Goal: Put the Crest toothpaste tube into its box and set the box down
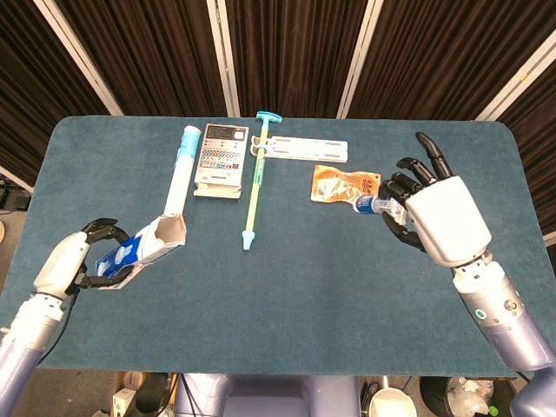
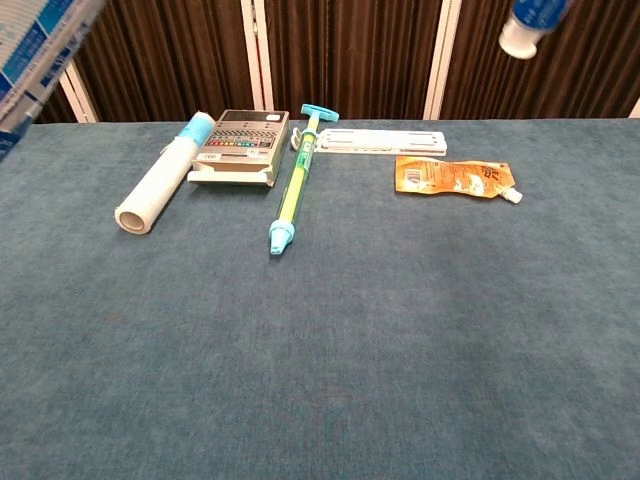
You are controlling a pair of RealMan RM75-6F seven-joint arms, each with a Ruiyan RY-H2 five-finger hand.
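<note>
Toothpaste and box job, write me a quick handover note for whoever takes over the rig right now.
Left hand: grips the Crest box, lifted off the table, open end facing towards the middle of the table.
Right hand: holds the toothpaste tube in the air, cap end pointing towards the left hand; in the chest view the cap shows at the top edge.
Done: both items picked up.
Left: line the tube up with the box opening, slide it in, then set the box down.
Watch: the paper roll, calculator, syringe, white strip and orange pouch lie along the far side.
</note>
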